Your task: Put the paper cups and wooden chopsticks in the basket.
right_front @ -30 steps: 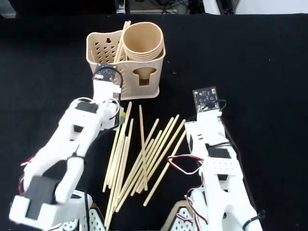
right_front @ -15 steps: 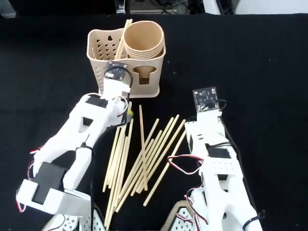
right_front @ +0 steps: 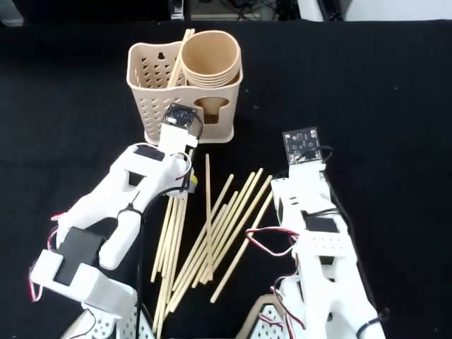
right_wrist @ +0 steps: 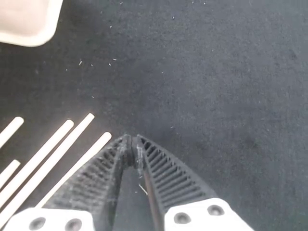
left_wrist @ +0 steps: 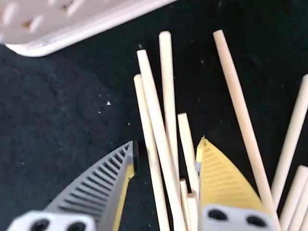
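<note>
1 change: left fingers (left_wrist: 221, 183), parted around chopsticks (left_wrist: 166, 96), seemingly slid from basket (right_front: 152, 106); right fingers (right_wrist: 168, 173) closed.

The left arm (right_front: 131, 194) hides the upper ends of several chopsticks (right_front: 213, 236).

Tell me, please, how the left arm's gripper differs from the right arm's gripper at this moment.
The left gripper is open; the right gripper is shut. The left gripper straddles several pale round wooden chopsticks; the right gripper holds nothing, above the bare black cloth table. The left gripper has yellow on its fingers; the right gripper's are dark grey. Both have ribbed fingers and point down at the table.
</note>
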Robot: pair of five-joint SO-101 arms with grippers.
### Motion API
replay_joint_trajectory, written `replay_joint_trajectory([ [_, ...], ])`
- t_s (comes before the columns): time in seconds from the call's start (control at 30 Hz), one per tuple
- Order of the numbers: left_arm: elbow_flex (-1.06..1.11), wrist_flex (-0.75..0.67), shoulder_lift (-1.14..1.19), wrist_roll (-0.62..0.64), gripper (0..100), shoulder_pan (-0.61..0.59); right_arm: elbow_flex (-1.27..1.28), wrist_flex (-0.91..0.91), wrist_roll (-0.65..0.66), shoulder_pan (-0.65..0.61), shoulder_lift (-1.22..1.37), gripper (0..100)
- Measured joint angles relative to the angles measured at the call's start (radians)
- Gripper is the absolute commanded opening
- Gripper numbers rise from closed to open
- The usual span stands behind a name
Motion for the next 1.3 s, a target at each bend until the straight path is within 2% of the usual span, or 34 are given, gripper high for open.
replay_joint_trajectory([
  [0.17, -0.002, 0.034, -0.006, -0.002, 3, 0.014, 0.000, 0.000, 0.000, 0.000, 0.000, 2.0],
  [0.4, 0.094, 0.064, -0.120, -0.006, 3, 0.012, 0.000, 0.000, 0.000, 0.000, 0.000, 2.0],
  [0.67, 0.287, 0.069, -0.436, -0.009, 3, 0.011, 0.000, 0.000, 0.000, 0.000, 0.000, 2.0],
  [0.73, 0.311, 0.069, -0.493, -0.044, 3, -0.005, 0.000, 0.000, 0.000, 0.000, 0.000, 2.0],
  [0.93, 0.311, 0.069, -0.603, -0.155, 3, -0.086, 0.000, 0.000, 0.000, 0.000, 0.000, 2.0],
  [1.13, 0.269, 0.071, -0.628, -0.196, 3, -0.100, 0.000, 0.000, 0.000, 0.000, 0.000, 2.0],
  [1.3, 0.262, 0.170, -0.629, -0.201, 3, -0.100, 0.000, 0.000, 0.000, 0.000, 0.000, 2.0],
])
